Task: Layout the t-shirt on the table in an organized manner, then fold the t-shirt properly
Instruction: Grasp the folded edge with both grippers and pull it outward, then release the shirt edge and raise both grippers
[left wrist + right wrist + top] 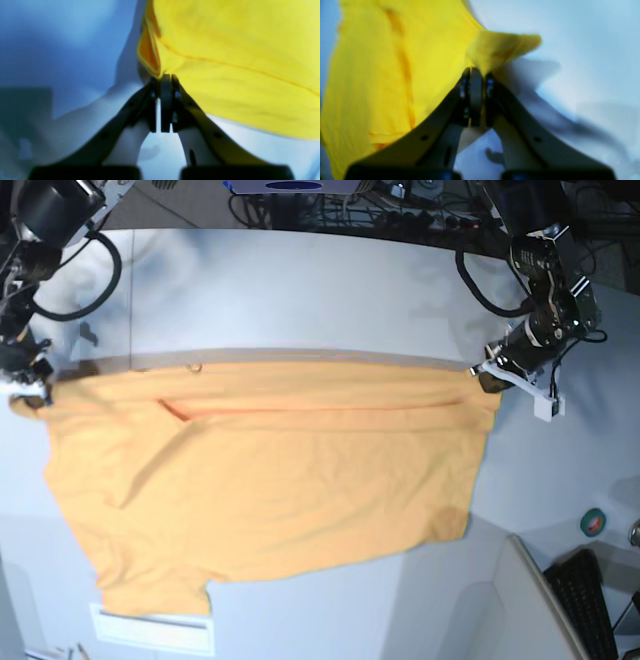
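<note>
The orange-yellow t-shirt (270, 470) is stretched wide between my two grippers, its upper edge taut in a straight line, the rest hanging down over the white table (330, 290). No lettering shows. My left gripper (487, 377) is shut on the shirt's right corner; in the left wrist view its jaws (165, 77) pinch the yellow hem (225, 62). My right gripper (28, 392) is shut on the left corner; in the right wrist view its jaws (476, 72) clamp a bunched fold of cloth (395, 75).
Cables and equipment (400, 195) line the table's far edge. A keyboard (590, 590) and a small round green and red object (593, 522) lie at lower right. A white sheet (150, 630) lies under the shirt's lower left corner.
</note>
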You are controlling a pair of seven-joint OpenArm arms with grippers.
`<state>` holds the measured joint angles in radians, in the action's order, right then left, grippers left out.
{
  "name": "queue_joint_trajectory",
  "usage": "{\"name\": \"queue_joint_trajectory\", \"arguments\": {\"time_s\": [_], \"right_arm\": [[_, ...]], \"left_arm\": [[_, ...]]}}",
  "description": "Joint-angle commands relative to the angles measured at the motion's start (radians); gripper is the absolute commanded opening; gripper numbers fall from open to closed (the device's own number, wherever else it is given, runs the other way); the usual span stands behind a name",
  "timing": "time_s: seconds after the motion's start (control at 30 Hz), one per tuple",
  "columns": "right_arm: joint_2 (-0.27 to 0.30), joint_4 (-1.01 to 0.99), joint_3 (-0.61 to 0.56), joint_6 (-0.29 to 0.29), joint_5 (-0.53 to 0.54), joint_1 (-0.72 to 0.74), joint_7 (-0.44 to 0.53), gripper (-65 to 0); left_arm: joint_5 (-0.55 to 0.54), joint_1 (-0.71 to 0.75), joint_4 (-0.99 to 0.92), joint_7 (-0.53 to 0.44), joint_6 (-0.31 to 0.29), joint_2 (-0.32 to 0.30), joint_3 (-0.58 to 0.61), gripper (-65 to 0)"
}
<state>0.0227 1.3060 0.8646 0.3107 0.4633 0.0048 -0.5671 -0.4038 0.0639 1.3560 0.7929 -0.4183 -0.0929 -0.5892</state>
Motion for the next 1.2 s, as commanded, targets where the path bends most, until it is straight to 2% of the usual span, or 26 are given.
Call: {"name": "queue_joint_trajectory", "arguments": {"time_s": [0.0,0.13,0.23,0.43,0.63,0.83,1.0,1.17], "right_arm": [[0.016,0.059,-0.008,0.006,0.010,0.030,0.000,-65.0],[0.010,0.226,-0.009,0.006,0.010,0.050,-0.175,-65.0],[0.007,0.292,-0.008,0.005,0.010,0.021,-0.236,-65.0],[0.007,0.235,-0.008,0.011,0.013,-0.085,-0.235,-65.0],[0.007,0.139,-0.012,0.012,0.013,-0.188,-0.127,-65.0],[0.007,0.143,-0.014,0.015,0.013,-0.292,-0.112,-65.0],[-0.016,0.143,-0.008,0.078,0.013,-0.346,-0.112,-65.0],[-0.031,0.143,-0.008,0.086,0.013,-0.375,-0.110,-65.0]], "left_arm": [[-0.013,-0.022,0.050,-0.008,0.002,-0.023,-0.004,-65.0],[-0.013,-0.022,0.167,0.069,0.003,-0.024,-0.010,-65.0],[-0.014,0.027,0.213,0.096,0.003,-0.023,-0.013,-65.0],[-0.014,0.156,0.178,0.047,0.003,-0.017,-0.013,-65.0],[-0.014,0.238,0.178,0.018,0.003,-0.023,-0.013,-65.0],[-0.014,0.319,0.187,0.016,0.003,-0.024,-0.013,-65.0],[-0.014,0.342,0.182,0.016,0.003,-0.038,-0.015,-65.0],[-0.014,0.340,0.187,0.015,0.003,-0.043,-0.015,-65.0]]}}
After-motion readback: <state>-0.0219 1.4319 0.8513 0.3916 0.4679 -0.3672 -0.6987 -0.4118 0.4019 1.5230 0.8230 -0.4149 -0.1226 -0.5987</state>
